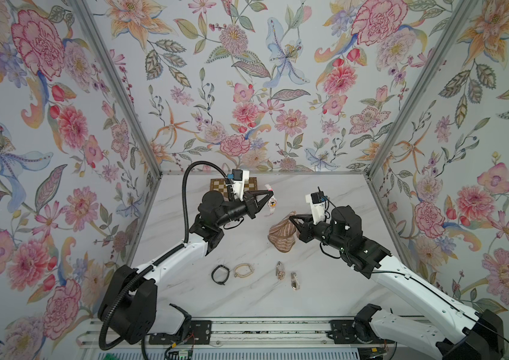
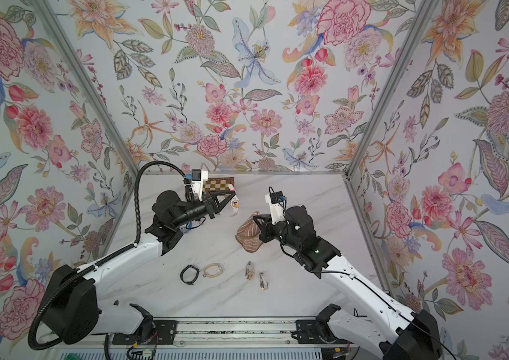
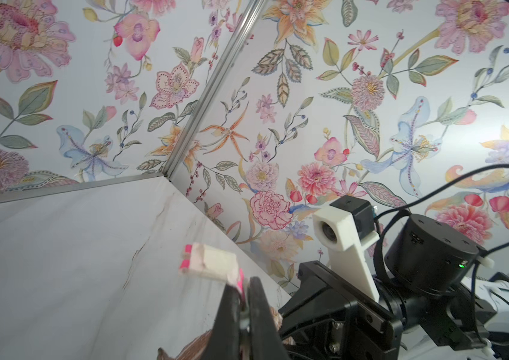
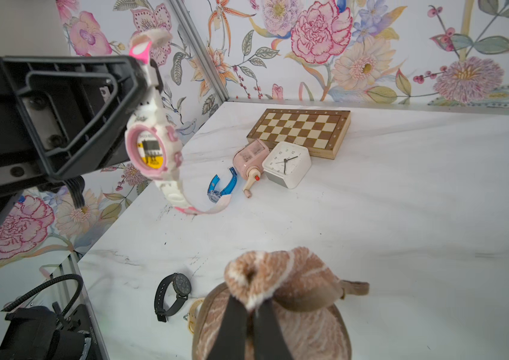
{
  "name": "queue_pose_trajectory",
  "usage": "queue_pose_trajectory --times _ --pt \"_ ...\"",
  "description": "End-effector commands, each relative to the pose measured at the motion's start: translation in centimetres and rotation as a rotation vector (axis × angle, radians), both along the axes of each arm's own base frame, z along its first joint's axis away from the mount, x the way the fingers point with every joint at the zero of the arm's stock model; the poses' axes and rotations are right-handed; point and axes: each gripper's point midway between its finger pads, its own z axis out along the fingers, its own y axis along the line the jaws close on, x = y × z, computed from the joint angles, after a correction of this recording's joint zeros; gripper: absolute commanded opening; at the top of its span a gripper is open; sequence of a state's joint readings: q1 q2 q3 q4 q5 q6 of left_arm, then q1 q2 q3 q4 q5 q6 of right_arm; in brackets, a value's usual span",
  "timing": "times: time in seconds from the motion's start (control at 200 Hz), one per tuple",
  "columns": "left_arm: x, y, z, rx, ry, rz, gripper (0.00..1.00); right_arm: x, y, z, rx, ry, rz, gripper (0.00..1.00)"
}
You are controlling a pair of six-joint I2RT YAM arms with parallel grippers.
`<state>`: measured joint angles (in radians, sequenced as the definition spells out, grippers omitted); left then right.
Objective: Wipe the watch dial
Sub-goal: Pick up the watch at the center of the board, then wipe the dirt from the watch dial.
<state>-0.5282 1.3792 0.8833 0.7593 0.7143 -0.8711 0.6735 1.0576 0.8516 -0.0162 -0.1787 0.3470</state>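
1. Left gripper (image 4: 145,73) is clamping the white-and-pink watch (image 4: 150,149) by its strap; the watch is hanging clear of the table (image 4: 434,202), dial facing the camera.
2. Right gripper (image 4: 254,308) is pinching a bunched brown striped cloth (image 4: 281,277), not touching the watch.
3. Chessboard (image 4: 303,131), white clock (image 4: 287,163), pink crank gadget (image 4: 250,159) and blue watch (image 4: 222,188) are sitting clustered on the table.
4. Black watch (image 4: 173,293) is lying near the cloth; a tan strap (image 4: 192,314) is peeking out beside it.

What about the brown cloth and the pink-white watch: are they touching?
Apart. The right wrist view shows bare table between the brown cloth and the pink-white watch; both top views agree.
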Motion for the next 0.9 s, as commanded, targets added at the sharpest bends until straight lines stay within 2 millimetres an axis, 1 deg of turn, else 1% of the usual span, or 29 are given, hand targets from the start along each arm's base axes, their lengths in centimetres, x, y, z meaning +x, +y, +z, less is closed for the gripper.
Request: queue_pose_trajectory --times 0.0,0.1,0.175,0.265,0.365,0.425,0.485,0.601,0.771,0.896 --pt "-2.4 0.6 1.8 -0.062 -0.122 -0.052 0.00 0.0 1.5 3.1 0.046 -0.081 0.033 0.00" --pt "-2.9 0.9 1.6 -0.036 -0.155 -0.040 0.00 -0.6 2.8 4.2 0.081 -0.081 0.072 0.00" --pt "-2.7 1.1 1.3 -0.008 -0.164 -0.012 0.00 -0.9 3.5 4.7 0.106 -0.070 0.094 0.00" --pt "-2.4 1.4 1.1 0.024 -0.176 0.034 0.00 -1.1 4.2 4.7 0.123 -0.044 0.111 0.00" --pt "-2.2 1.7 0.8 0.048 -0.187 0.078 0.00 -0.9 4.8 4.2 0.118 -0.028 0.114 0.00" --pt "-2.0 1.7 0.3 0.073 -0.177 0.090 0.00 -0.8 5.1 4.0 0.118 -0.020 0.116 0.00" --pt "-1.9 1.7 -0.1 0.094 -0.170 0.105 0.00 -1.0 5.5 4.3 0.123 -0.022 0.125 0.00" --pt "-1.1 2.1 -1.1 0.153 -0.134 0.154 0.00 -1.1 6.4 4.2 0.118 -0.019 0.138 0.00" --pt "-1.3 2.2 -1.5 0.173 -0.124 0.168 0.00 -1.1 7.4 4.6 0.125 -0.025 0.154 0.00" --pt "-1.5 2.0 -1.5 0.171 -0.107 0.150 0.00 -0.7 7.9 4.4 0.120 -0.026 0.151 0.00"
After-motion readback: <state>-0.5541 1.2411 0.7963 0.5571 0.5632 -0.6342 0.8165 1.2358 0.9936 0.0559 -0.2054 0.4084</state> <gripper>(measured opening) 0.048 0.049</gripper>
